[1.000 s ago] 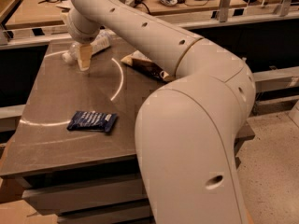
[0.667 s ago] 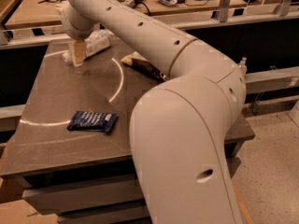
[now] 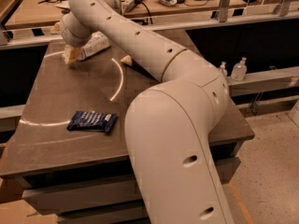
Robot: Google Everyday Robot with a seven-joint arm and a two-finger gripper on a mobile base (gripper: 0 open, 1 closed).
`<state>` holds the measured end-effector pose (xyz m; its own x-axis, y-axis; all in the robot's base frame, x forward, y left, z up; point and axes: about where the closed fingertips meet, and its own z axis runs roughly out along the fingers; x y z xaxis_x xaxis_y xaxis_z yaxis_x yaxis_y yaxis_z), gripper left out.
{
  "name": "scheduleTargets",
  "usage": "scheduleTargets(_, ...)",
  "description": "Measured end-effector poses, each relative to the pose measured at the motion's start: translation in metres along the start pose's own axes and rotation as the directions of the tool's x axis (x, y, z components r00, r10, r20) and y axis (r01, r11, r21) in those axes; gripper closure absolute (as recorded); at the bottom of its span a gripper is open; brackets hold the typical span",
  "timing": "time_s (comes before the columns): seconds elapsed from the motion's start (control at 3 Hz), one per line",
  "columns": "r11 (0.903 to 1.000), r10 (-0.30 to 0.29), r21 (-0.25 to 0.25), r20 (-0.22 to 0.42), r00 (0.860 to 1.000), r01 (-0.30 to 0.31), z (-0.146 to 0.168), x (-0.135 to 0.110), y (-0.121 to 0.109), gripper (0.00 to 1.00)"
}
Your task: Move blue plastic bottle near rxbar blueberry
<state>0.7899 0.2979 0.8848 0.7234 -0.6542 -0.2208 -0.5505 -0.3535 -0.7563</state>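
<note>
Your big white arm (image 3: 177,125) bends up at the front and reaches over the desk (image 3: 60,92) to the far corner at 11 o'clock. The claw (image 3: 70,55) points down there, right beside the bottle (image 3: 96,42), which lies on its side. You cannot tell how open the claw is. The blue snack bar (image 3: 92,122) lies well apart, at 8 o'clock.

Tan pincer (image 3: 71,56) far-left — dark-blue rxbar blueberry (image 3: 92,121)
</note>
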Motion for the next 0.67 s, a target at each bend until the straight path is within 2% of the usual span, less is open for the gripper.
scheduleTargets(0.33,0.9997,-0.026,0.002,0.023,0.999,0.026,0.007,-0.001,0.003,0.56)
scheduleTargets(0.67,0.9989,-0.041,-0.019,0.097,0.994,0.043,0.015,-0.011,0.007,0.80)
